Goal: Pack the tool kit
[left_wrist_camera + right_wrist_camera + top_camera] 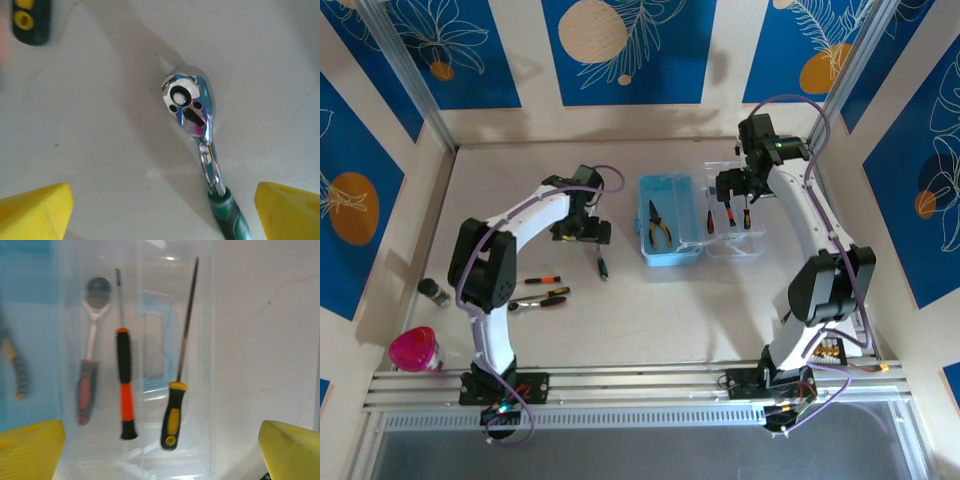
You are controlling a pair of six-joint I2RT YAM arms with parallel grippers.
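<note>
- L gripper (160, 215) open, empty, over table (75, 125); green-handled wrench (192, 107) lies loose just ahead, between its yellow fingers (35, 210), handle nearest. Prob. lined up for a pick.
- Ctr: blue case (670, 258) lies open to take tools; pliers (658, 225) in its base.
- R gripper (160, 455) open, empty, above clear lid (202, 365), where red-handled ratchet (87, 390), orange screwdriver (125, 390), yellow screwdriver (172, 415) lie side by side, just ahead of it.

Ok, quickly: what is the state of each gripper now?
Left gripper: open, holding nothing, above the ratchet.
Right gripper: open, holding nothing, above the lid.
</note>
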